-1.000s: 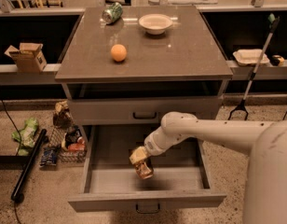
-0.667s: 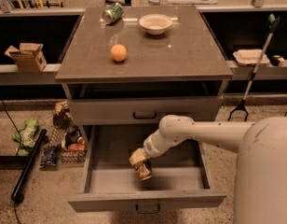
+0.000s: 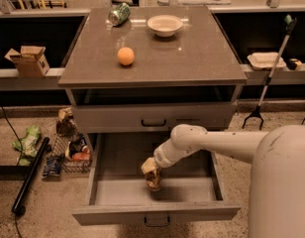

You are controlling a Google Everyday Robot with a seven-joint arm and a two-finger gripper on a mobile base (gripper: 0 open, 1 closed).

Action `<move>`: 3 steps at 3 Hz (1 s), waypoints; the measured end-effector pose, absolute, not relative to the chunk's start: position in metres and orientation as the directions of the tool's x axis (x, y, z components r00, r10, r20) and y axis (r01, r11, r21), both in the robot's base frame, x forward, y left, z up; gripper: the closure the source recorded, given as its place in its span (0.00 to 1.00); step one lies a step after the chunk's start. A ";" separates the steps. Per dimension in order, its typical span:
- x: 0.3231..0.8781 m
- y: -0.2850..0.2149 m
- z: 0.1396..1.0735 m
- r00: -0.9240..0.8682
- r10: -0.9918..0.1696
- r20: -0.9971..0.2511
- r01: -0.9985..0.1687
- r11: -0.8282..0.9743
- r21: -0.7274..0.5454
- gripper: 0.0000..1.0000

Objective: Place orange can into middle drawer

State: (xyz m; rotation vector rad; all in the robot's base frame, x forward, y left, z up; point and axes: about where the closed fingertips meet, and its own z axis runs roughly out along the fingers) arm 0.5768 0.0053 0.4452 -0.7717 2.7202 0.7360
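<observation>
Orange can (image 3: 153,180), gripper (image 3: 151,168) still inside drawer (image 3: 120,192)

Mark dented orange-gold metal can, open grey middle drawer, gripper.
dented orange-gold metal can (image 3: 154,181), camera view, creased body.
open grey middle drawer (image 3: 118,190), camera view, bare floor.
gripper (image 3: 151,169), camera view, tip at can, over drawer.

The gripper (image 3: 150,168), at six o'clock inside the middle drawer (image 3: 118,192), is sitting right at the orange can (image 3: 153,179), whose creased metal is glinting gold. The drawer's grey inside is looking matt and plain. The arm (image 3: 212,143) is showing a smooth off-white shell with a soft sheen. The countertop (image 3: 192,53) is gleaming, polished like stone. At eleven o'clock the green can (image 3: 119,14) is shining metallic, and at nine o'clock the box (image 3: 28,59) is showing dull cardboard.
</observation>
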 end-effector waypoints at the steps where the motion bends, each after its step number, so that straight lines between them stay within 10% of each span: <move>1: 0.577 0.000 0.452 -0.840 -0.417 -0.347 -0.538 0.722 0.435 0.00; 3: 0.551 -0.038 0.517 -0.803 -0.409 -0.433 -0.593 0.622 0.511 0.00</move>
